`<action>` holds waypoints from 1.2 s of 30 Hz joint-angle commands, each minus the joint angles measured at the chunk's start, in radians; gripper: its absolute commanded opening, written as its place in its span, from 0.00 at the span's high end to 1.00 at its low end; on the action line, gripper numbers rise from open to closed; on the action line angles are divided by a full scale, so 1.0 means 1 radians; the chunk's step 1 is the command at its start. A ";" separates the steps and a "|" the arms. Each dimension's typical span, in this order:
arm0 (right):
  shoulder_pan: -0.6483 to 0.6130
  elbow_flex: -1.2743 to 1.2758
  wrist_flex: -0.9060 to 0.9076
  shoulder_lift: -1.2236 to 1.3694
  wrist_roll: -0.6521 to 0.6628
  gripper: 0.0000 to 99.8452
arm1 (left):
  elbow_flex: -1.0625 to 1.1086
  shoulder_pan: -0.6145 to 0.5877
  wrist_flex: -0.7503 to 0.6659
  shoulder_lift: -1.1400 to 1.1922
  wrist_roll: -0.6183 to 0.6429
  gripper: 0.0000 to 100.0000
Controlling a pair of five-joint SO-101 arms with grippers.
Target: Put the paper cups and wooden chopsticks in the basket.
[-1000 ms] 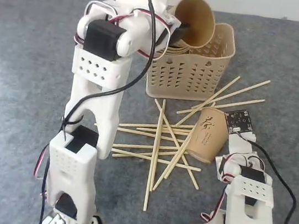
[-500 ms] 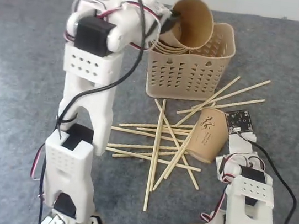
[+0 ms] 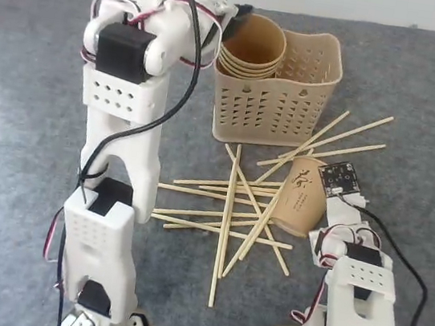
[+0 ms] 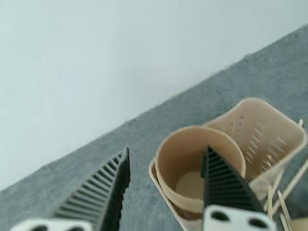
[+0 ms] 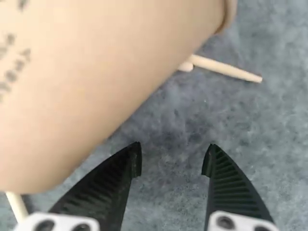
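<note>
Several paper cups stand nested upright in the left part of the beige basket. My left gripper hangs open just left of the stack's rim. In the left wrist view the top cup shows past the open left gripper, with the basket behind it. Another paper cup lies on its side on the grey mat among scattered wooden chopsticks. My right gripper is open and low over the mat, right beside that lying cup.
More chopsticks fan out to the right of the basket. One chopstick pokes out from under the lying cup. The mat is bare at the far left and far right. A white wall runs along the back edge.
The cup held tilted over the basket now sits upright on the stack. My left gripper has let it go and drawn back to the left. The right arm shifted slightly.
</note>
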 commanded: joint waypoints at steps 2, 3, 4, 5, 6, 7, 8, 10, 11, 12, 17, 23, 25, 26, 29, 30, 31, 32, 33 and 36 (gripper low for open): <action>-0.012 -0.006 -0.015 -0.019 0.017 0.78 | -0.018 0.029 0.100 0.015 -0.078 0.77; -0.012 -0.006 -0.015 -0.019 0.017 0.78 | -0.008 0.031 0.106 0.031 -0.092 0.77; -0.012 -0.006 -0.015 -0.019 0.018 0.78 | -0.008 0.031 0.109 0.052 -0.097 0.77; -0.012 -0.006 -0.015 -0.019 0.018 0.78 | -0.008 0.031 0.112 0.068 -0.097 0.77; -0.012 -0.006 -0.015 -0.019 0.018 0.78 | -0.005 0.031 0.112 0.086 -0.097 0.77; -0.012 -0.006 -0.015 -0.019 0.018 0.78 | -0.008 0.032 0.112 0.106 -0.095 0.77; -0.012 -0.006 -0.015 -0.019 0.018 0.78 | -0.008 0.032 0.110 0.126 -0.095 0.77; -0.012 -0.006 -0.015 -0.019 0.020 0.78 | -0.008 0.034 0.107 0.164 -0.095 0.77; -0.012 -0.006 -0.015 -0.019 0.020 0.78 | -0.008 0.034 0.103 0.187 -0.095 0.77; -0.012 -0.006 -0.015 -0.019 0.020 0.78 | -0.008 0.032 0.095 0.213 -0.095 0.77; -0.012 -0.006 -0.015 -0.019 0.020 0.78 | -0.041 0.032 0.094 0.278 -0.094 0.77; -0.012 -0.006 -0.015 -0.019 0.020 0.78 | -0.248 0.035 0.133 0.238 -0.092 0.77; -0.012 -0.006 -0.015 -0.019 0.020 0.78 | -0.285 0.038 0.135 0.230 -0.091 0.77; -0.012 -0.006 -0.015 -0.019 0.020 0.78 | -0.291 0.035 0.135 0.226 -0.091 0.77; -0.012 -0.006 -0.015 -0.019 0.020 0.78 | -0.298 0.041 0.135 0.198 -0.091 0.77; -0.012 -0.006 -0.015 -0.019 0.020 0.78 | -0.306 0.043 0.135 0.184 -0.091 0.77; -0.012 -0.006 -0.015 -0.019 0.020 0.78 | -0.317 0.051 0.135 0.169 -0.091 0.77; -0.012 -0.006 -0.015 -0.019 0.020 0.78 | -0.321 0.058 0.135 0.150 -0.091 0.77; -0.012 -0.006 -0.015 -0.019 0.020 0.78 | -0.318 0.064 0.135 0.127 -0.091 0.77; -0.012 -0.006 -0.015 -0.019 0.020 0.78 | -0.292 0.068 0.138 0.035 -0.091 0.77</action>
